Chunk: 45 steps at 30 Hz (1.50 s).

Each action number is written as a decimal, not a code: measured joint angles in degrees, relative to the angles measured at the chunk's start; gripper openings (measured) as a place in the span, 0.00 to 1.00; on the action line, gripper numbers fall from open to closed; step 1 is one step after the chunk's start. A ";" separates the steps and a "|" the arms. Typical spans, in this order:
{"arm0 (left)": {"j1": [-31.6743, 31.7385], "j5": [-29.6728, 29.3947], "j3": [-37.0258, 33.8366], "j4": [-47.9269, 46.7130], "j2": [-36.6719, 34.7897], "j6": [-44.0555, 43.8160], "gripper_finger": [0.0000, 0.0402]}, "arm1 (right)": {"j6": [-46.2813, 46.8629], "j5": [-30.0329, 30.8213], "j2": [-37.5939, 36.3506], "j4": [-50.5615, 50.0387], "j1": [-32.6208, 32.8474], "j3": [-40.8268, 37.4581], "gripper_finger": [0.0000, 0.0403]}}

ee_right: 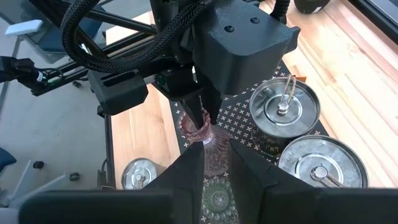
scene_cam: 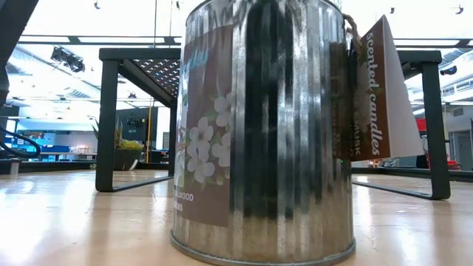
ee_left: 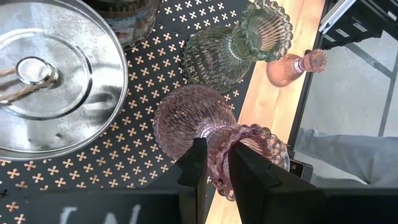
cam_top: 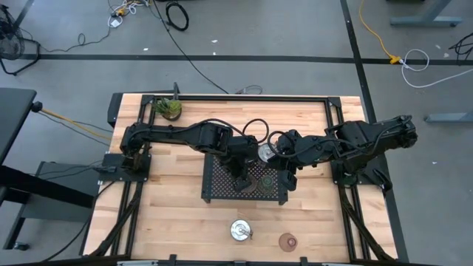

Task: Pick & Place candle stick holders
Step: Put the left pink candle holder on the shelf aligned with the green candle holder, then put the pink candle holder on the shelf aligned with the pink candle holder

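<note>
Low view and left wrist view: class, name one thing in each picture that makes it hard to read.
Low view: a shiny tin fills the frame, dark against bright ceiling light, hiding the table behind. Left wrist view: glare streaks the tin lid, and the left gripper covers part of the pink glass holder.

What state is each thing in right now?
left gripper: part open at the pink glass holder's rim
pink glass holder: upright on the black tray, free
green glass holder: upright on tray, free
silver holder: on table, untouched
right gripper: hovering over tray
</note>
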 joint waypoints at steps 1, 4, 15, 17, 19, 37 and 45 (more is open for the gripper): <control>0.00 0.00 -0.01 0.02 0.00 0.00 0.17 | 0.00 0.02 0.01 0.00 0.00 -0.01 0.18; 0.00 -0.20 0.00 0.13 -0.02 0.02 0.20 | 0.00 0.02 0.00 0.00 0.00 -0.02 0.18; 0.00 -2.40 0.00 1.50 -0.09 0.54 0.41 | -0.03 0.07 0.00 0.00 0.00 -0.02 0.18; 0.01 -2.43 0.00 2.61 -0.09 0.61 0.42 | -0.03 0.07 0.00 0.00 0.00 -0.02 0.18; 0.11 -2.42 0.00 2.81 -0.27 0.59 0.43 | -0.03 0.08 0.00 -0.02 0.00 -0.02 0.18; -0.53 1.53 0.04 -1.39 -2.78 -1.53 0.43 | 8.00 -15.11 0.00 -1.08 3.77 -0.02 0.18; -3.93 -7.89 0.04 -4.13 -8.13 -1.54 0.43 | 26.52 -13.19 0.00 -10.11 14.75 -0.07 0.18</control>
